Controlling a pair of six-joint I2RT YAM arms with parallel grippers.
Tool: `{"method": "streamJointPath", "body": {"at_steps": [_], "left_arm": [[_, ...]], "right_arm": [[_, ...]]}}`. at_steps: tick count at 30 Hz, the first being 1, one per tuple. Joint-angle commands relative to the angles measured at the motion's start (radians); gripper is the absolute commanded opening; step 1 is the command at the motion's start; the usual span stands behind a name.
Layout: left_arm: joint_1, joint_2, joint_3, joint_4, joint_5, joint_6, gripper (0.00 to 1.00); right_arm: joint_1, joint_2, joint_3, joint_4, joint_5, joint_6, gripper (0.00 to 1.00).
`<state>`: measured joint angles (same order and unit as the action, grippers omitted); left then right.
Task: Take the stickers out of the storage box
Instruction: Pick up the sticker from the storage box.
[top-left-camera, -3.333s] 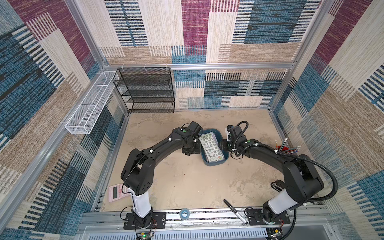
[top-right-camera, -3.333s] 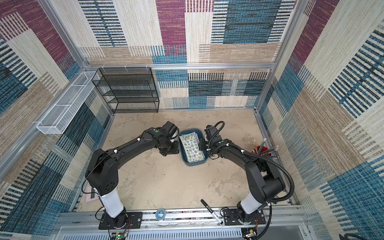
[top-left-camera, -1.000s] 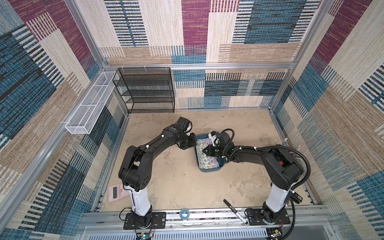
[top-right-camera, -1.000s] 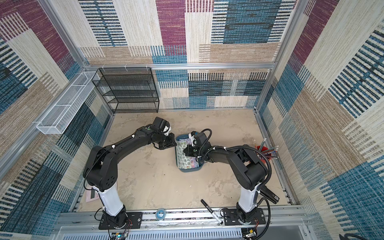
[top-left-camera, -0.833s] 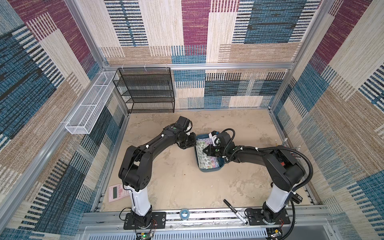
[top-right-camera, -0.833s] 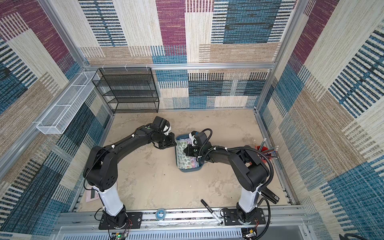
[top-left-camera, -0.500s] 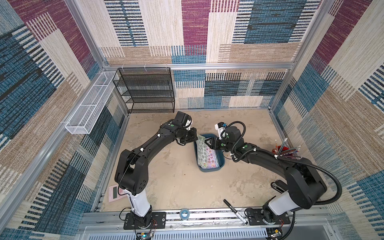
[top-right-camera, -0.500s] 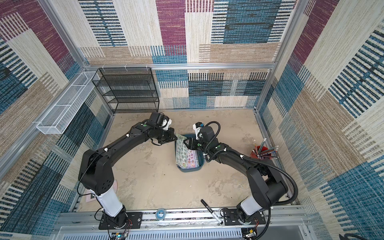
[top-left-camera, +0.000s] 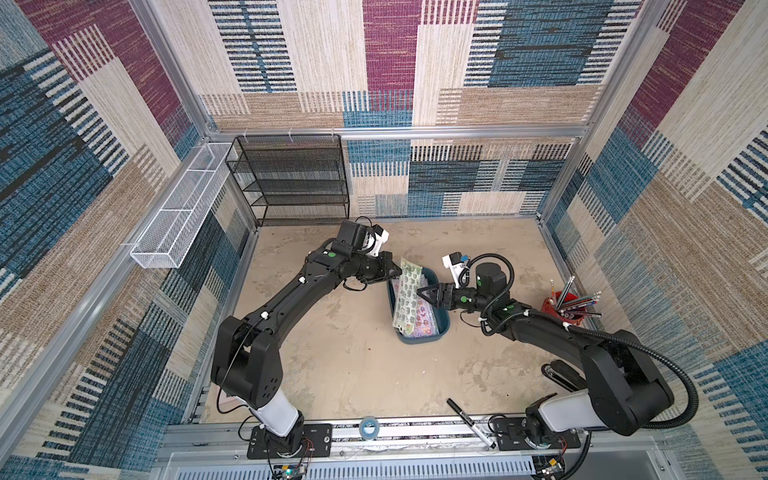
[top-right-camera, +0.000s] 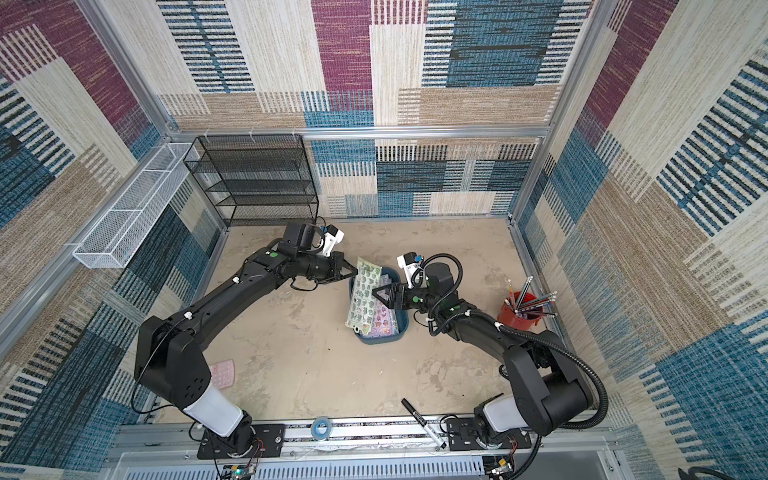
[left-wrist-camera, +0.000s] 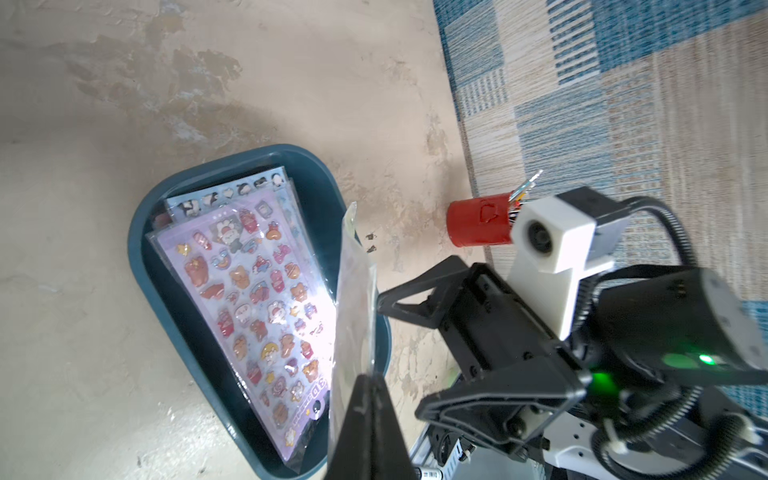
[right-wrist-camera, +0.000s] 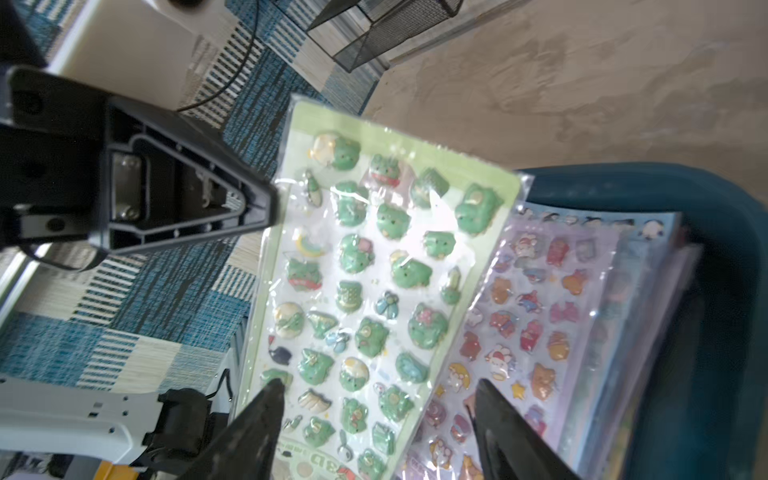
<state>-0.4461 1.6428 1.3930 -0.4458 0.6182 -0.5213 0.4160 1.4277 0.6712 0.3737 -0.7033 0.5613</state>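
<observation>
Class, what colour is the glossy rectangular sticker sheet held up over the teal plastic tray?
Pastel green sticker sheet, seen best in the right wrist view.

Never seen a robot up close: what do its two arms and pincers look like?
The left arm and right arm are matte black, white near the base, with green dots and black cables. The left pincer and right pincer have triangular black fingers.

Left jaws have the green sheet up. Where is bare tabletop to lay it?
Widest bare patch: the tabletop between the storage box, the left arm and the tape roll. Another lies behind the box, toward the back wall. Crowded: between box and pencil cup, where the right gripper hangs.
</observation>
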Motion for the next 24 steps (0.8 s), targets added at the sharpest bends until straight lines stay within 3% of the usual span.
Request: {"method": "streamJointPath", "body": {"at_steps": [1,15,21,24], "left_arm": [[0.012,-0.018,-0.009,0.069,0.094,-0.025,0.00],[0.041,-0.107,-0.108,0.186,0.150,-0.100,0.00],[0.047,-0.106,-0.117,0.215,0.168,-0.120,0.00],[0.050,-0.095,-0.114,0.233,0.179,-0.133,0.00]], "right_arm": [[-0.004,0.016,-0.040,0.254,-0.149,0.102,0.71],[-0.003,0.183,-0.090,0.657,-0.241,0.358,0.64],[0.000,0.238,-0.109,0.870,-0.257,0.500,0.57],[0.005,0.250,-0.098,0.877,-0.260,0.510,0.51]]}}
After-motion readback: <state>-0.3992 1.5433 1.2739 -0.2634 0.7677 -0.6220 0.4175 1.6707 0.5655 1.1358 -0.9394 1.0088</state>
